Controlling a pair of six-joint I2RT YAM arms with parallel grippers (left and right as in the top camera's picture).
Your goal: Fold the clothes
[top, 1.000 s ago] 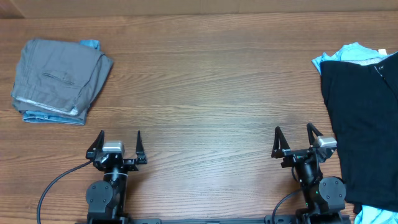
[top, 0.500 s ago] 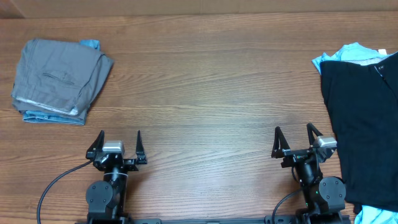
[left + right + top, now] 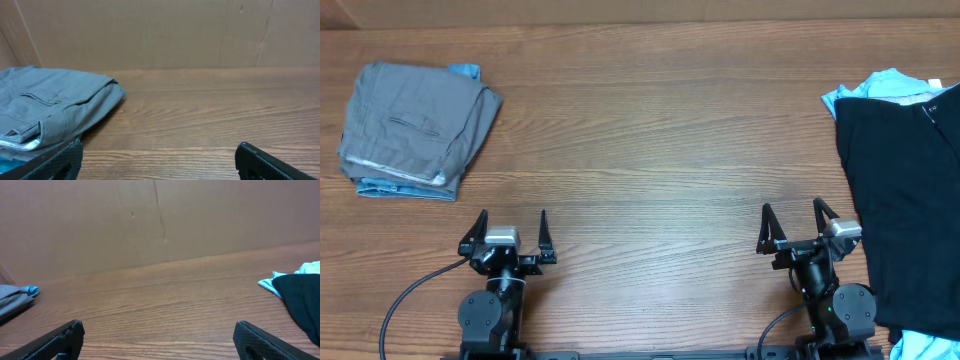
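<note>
A plain black shirt (image 3: 905, 200) lies spread at the table's right edge, partly out of view, and shows in the right wrist view (image 3: 305, 300). A light blue T-shirt (image 3: 880, 85) pokes out from under its far edge and also shows in the right wrist view (image 3: 305, 272). My left gripper (image 3: 512, 216) is open and empty near the front edge, left of centre; its fingertips frame bare wood in the left wrist view (image 3: 159, 150). My right gripper (image 3: 790, 210) is open and empty just left of the black shirt, not touching it, fingertips apart in its wrist view (image 3: 159, 329).
A folded grey garment with a pocket seam (image 3: 415, 125) lies at the far left on a light blue piece (image 3: 468, 70); it also shows in the left wrist view (image 3: 50, 107). A brown cardboard wall (image 3: 150, 220) stands behind the wooden table (image 3: 650, 150).
</note>
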